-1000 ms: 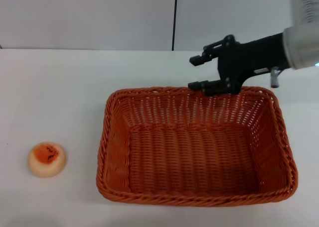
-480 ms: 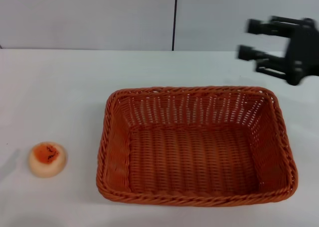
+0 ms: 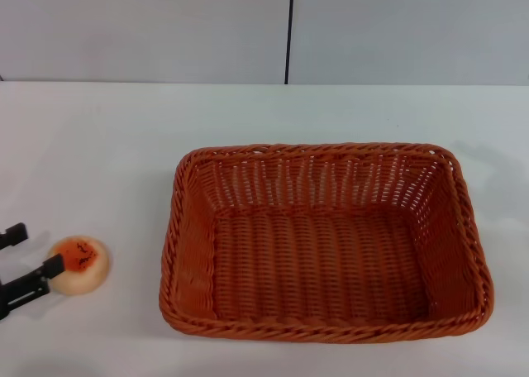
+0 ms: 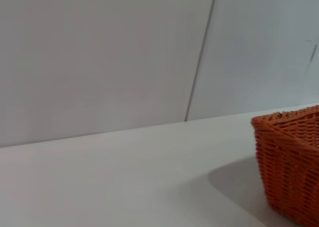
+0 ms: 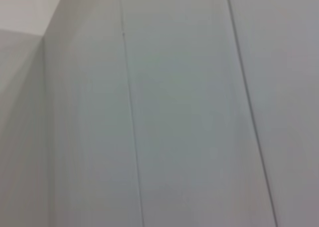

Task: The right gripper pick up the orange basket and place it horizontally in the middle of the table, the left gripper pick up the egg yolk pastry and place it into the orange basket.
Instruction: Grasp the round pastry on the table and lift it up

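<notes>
The right end effector, which hung above the far right corner of the basket half a second ago, has gone from the head view; its wrist view shows only a pale panelled wall (image 5: 169,107), so its opening cannot be told.

The left end effector (image 3: 23,257) has come in at the left edge of the counter (image 3: 99,145) — it was not in view before. Its two black fingers (image 3: 33,284) stand apart, open and holding nothing. The egg yolk pastry (image 3: 78,264) sits just beside them on the side toward the basket, with the nearer fingertip at or almost at its edge; the pastry has not moved.

The orange basket (image 3: 326,323) lies flat and lengthwise on the counter, beyond the pastry from the left end effector and unchanged in place — one corner of it shows in the left wrist view (image 4: 291,162).
</notes>
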Action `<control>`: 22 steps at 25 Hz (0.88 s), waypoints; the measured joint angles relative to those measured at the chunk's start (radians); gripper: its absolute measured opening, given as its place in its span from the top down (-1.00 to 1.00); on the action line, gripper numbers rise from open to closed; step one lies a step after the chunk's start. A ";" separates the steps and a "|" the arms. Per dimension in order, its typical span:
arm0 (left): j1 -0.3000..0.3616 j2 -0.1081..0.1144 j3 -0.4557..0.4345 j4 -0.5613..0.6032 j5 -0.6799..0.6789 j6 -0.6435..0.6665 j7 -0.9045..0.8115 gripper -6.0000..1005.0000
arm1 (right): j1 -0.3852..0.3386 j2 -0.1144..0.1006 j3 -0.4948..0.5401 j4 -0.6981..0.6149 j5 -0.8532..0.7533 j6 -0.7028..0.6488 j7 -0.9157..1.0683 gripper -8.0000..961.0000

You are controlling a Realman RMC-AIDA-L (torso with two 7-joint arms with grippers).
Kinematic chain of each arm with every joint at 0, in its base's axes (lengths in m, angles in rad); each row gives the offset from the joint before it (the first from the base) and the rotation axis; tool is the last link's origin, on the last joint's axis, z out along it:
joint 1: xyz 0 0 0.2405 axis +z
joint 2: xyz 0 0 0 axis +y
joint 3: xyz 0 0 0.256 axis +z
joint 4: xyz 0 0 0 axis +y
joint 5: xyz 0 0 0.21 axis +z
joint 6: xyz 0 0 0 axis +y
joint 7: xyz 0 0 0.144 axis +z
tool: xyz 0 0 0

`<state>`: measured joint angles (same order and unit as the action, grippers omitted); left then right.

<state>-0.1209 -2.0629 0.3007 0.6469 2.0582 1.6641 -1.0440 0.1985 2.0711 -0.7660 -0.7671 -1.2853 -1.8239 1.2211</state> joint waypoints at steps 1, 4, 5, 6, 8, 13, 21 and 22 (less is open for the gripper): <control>-0.004 0.000 0.001 -0.008 0.003 -0.001 0.004 -0.61 | -0.002 -0.001 0.009 0.007 -0.001 -0.005 -0.001 -0.16; -0.022 0.000 0.001 -0.048 0.035 -0.024 0.019 -0.61 | -0.011 0.000 0.019 0.013 -0.002 -0.012 -0.004 -0.16; -0.025 0.000 0.002 -0.055 0.043 -0.031 0.020 -0.61 | -0.012 0.000 0.020 0.014 -0.002 -0.013 -0.004 -0.16; -0.029 0.000 0.002 -0.064 0.052 -0.039 0.020 -0.61 | -0.012 0.000 0.020 0.014 -0.002 -0.013 -0.004 -0.16; -0.034 0.000 0.002 -0.079 0.068 -0.056 0.022 -0.61 | -0.012 0.000 0.021 0.017 -0.002 -0.014 -0.004 -0.16; -0.037 0.000 -0.001 -0.119 0.084 -0.102 0.043 -0.60 | -0.011 -0.001 0.021 0.026 -0.002 -0.015 -0.005 -0.16; -0.035 0.000 -0.006 -0.143 0.078 -0.130 0.046 -0.43 | -0.010 -0.002 0.022 0.031 -0.002 -0.009 -0.005 -0.16; -0.035 0.000 -0.006 -0.143 0.078 -0.130 0.046 -0.37 | -0.009 -0.002 0.022 0.032 -0.002 -0.008 -0.005 -0.16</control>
<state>-0.1558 -2.0632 0.2951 0.5043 2.1366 1.5338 -0.9978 0.1890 2.0693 -0.7439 -0.7350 -1.2872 -1.8322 1.2164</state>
